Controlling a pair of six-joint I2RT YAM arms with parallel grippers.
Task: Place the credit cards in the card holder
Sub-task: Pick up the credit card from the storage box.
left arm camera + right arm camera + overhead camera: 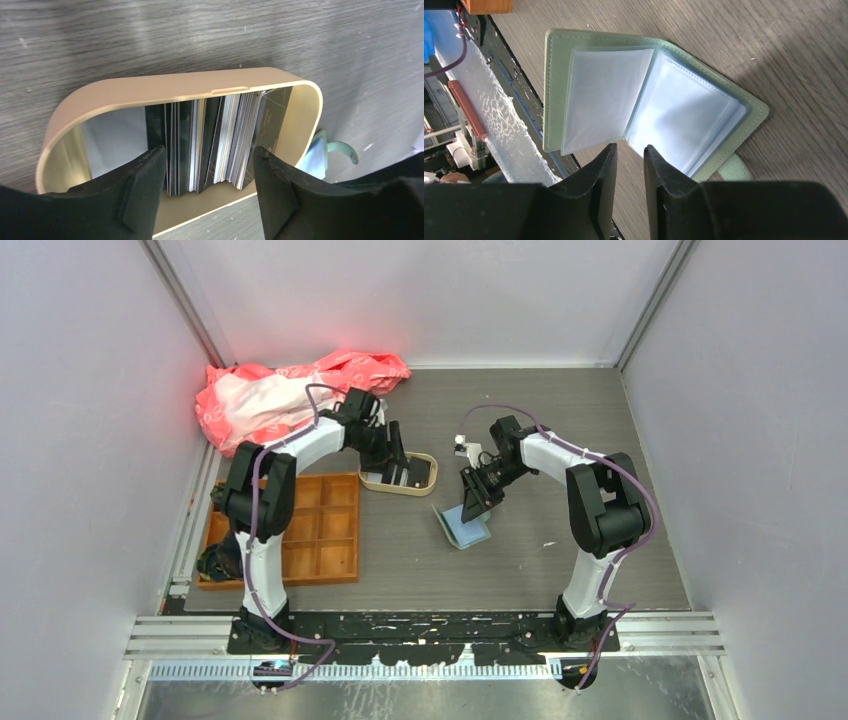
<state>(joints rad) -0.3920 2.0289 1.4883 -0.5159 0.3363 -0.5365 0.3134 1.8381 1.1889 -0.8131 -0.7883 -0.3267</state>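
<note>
Many credit cards (210, 145) upright in beige tray (175, 90), print illegible

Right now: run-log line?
left gripper: astride plastic card stack in beige rounded tray | right gripper: narrowly parted over open sage-green folding wallet

The table (560, 540) bears a beige tray (433, 462), orange tray (340, 562), card holder (467, 531), pink bag (280, 390).

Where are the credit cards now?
The credit cards stand on edge inside the beige tray, between the open fingers of the left gripper in the left wrist view; from above, that tray sits beyond the orange tray, left of the card holder.
</note>
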